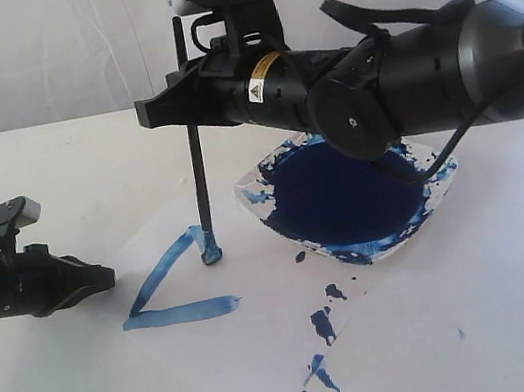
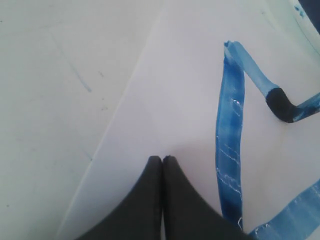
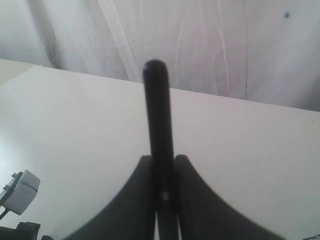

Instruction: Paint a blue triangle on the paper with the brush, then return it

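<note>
The brush stands nearly upright, its blue-stained tip touching the paper. My right gripper is shut on its black handle, which runs between the fingers. The blue triangle shows a slanted stroke, a bottom stroke and a short mark at the brush tip. In the left wrist view, the strokes and the dark brush tip lie on the paper. My left gripper lies low, left of the strokes, shut on nothing.
A clear square dish full of dark blue paint sits right of the brush, partly under the right arm. Dark blue splatters dot the paper in front of it. A white curtain hangs behind the table.
</note>
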